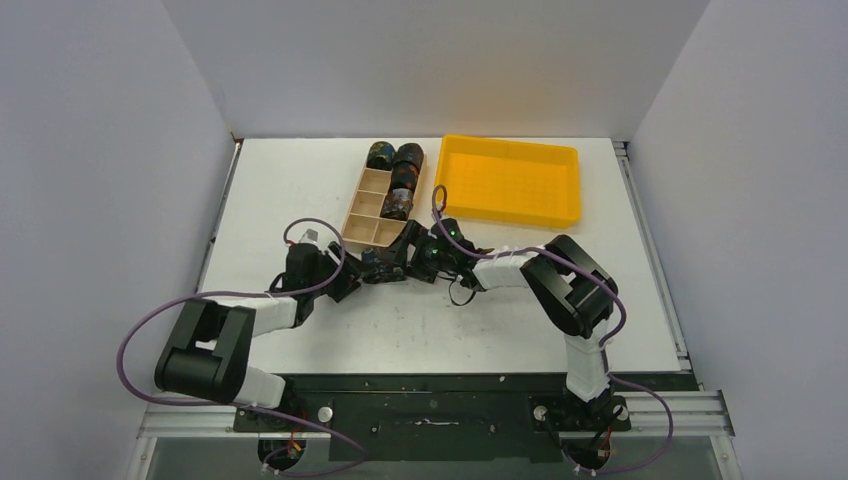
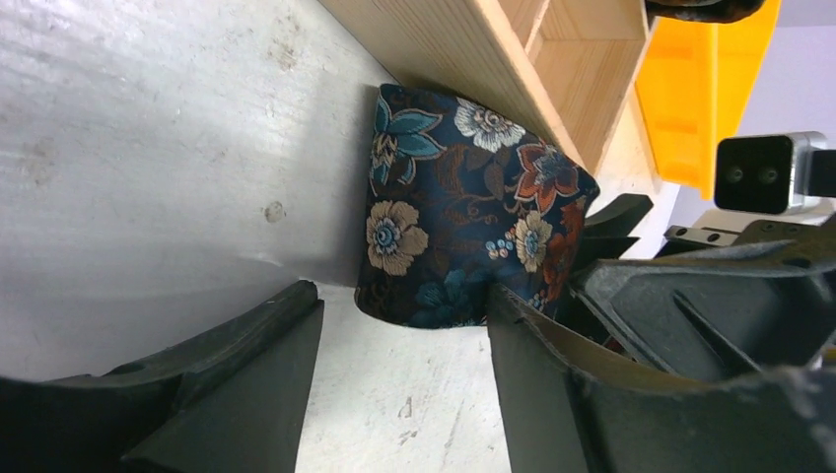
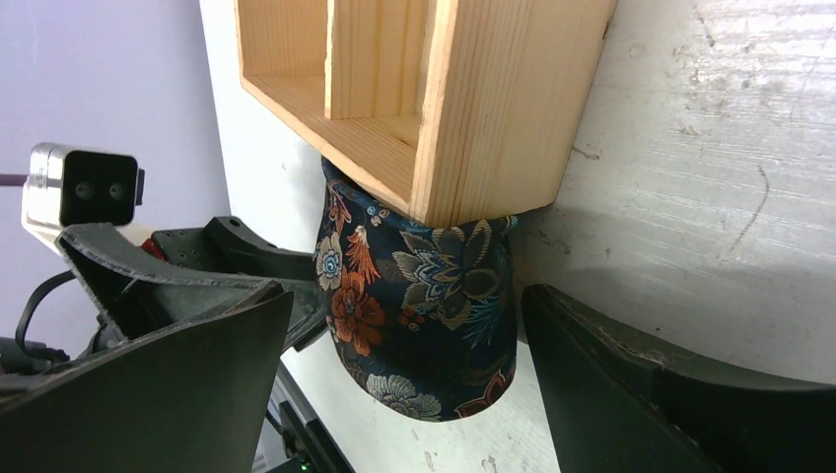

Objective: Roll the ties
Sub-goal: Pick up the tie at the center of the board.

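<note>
Bright, even overhead light; soft shadow beside the tie (image 2: 463, 217); sheen on table (image 2: 148, 118).

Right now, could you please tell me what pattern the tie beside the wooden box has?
Dark tie with blue, orange and beige flowers; clearest in left wrist view.

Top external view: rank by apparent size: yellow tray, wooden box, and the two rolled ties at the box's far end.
1. yellow plastic tray
2. light wooden compartment box
3. far-left dark floral rolled tie and far-right dark floral rolled tie: look alike, not ranked.
</note>
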